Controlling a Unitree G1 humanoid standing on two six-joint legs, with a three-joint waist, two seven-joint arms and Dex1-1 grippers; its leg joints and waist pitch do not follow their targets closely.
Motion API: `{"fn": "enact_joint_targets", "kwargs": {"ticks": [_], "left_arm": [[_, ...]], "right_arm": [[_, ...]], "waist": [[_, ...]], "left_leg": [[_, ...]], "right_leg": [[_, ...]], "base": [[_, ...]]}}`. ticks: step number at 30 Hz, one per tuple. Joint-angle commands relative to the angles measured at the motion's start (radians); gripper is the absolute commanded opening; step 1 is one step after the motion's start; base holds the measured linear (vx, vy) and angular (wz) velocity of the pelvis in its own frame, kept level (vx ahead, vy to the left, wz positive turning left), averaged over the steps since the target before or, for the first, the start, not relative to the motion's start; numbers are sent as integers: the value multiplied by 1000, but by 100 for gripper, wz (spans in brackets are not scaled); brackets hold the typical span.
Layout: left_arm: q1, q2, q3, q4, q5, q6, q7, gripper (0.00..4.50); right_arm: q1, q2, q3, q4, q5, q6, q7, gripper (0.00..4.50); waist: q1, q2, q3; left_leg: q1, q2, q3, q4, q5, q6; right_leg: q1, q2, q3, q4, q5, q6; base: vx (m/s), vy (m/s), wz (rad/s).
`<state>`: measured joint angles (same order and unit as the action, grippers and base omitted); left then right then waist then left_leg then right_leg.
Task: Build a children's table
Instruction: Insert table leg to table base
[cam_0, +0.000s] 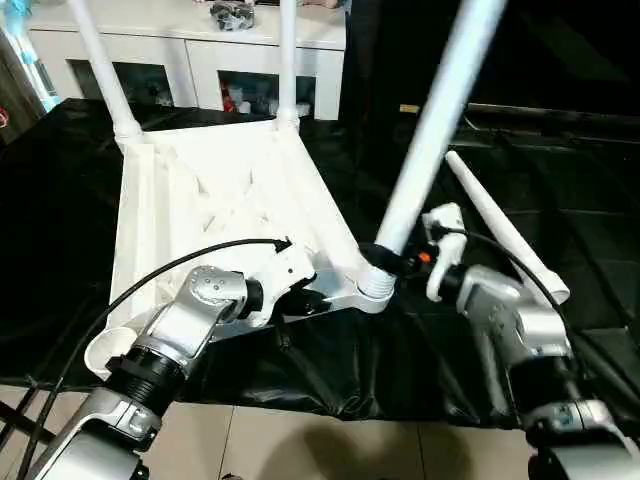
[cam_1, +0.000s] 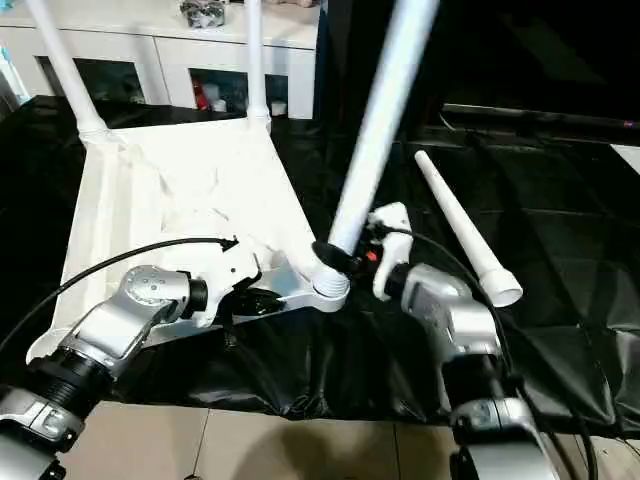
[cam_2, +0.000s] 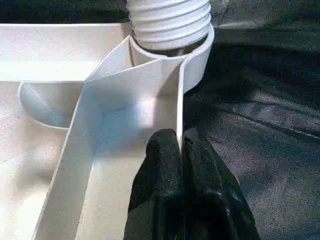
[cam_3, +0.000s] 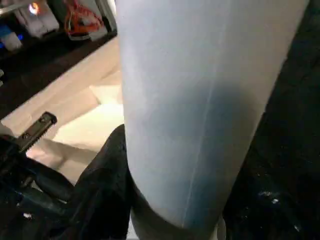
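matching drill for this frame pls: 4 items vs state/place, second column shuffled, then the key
Items:
1. left hand
2. right hand
3. loose leg
4. empty corner socket

States/places:
A. lying flat on the black sheet, beside the tabletop
B. shut on the tabletop's rim wall, near the threaded corner
C. at the tabletop's near left corner, no leg in it
D. closed around the base of the tilted leg at the near right corner

Pairs: 1-B, 2-D, 3-A, 4-C
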<state>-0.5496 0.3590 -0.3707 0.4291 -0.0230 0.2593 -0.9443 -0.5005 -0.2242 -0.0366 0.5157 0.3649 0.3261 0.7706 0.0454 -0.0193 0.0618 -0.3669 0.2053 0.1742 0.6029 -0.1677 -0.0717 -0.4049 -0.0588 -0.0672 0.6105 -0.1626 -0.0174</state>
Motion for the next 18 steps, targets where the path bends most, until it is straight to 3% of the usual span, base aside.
{"fn": "enact_joint_targets", "kwargs": {"ticks": [1, 5, 11, 12, 18], "left_arm": [[-15, 0, 50, 18, 7, -3, 56, 0], [-21, -3, 53, 30, 12, -7, 67, 0], [-29, -10, 53, 42, 17, -17, 74, 0], [-32, -9, 49, 44, 20, -24, 67, 0], [-32, -2, 34, 38, 29, -38, 44, 0]], "right_arm": [[71, -15, -23, 31, -27, -7, -39, 190], [122, -17, -23, -19, -29, -33, -41, 190], [174, -33, 42, -122, -90, -68, -47, 189], [169, -40, 74, -144, -119, -69, -51, 189], [104, -51, 136, -126, -151, -51, -24, 189]], "waist": [[2, 0, -67], [6, -2, -66], [8, -2, -65], [9, -2, -64], [5, -5, -62]], "left_leg": [[14, 19, -6, -71, -295, 2], [17, 19, -8, -73, -308, 5], [15, 17, -9, -75, -312, 4], [14, 17, -10, -75, -310, 4], [15, 15, -11, -73, -329, 6]], "right_leg": [[40, -73, 41, -98, -441, -140], [37, -74, 39, -105, -492, -116], [35, -73, 39, -107, -509, -101], [36, -73, 39, -107, -512, -98], [32, -74, 36, -113, -568, -78]], "base": [[0, 0, 0], [0, 0, 0], [0, 0, 0], [0, 0, 0], [0, 0, 0]]}}
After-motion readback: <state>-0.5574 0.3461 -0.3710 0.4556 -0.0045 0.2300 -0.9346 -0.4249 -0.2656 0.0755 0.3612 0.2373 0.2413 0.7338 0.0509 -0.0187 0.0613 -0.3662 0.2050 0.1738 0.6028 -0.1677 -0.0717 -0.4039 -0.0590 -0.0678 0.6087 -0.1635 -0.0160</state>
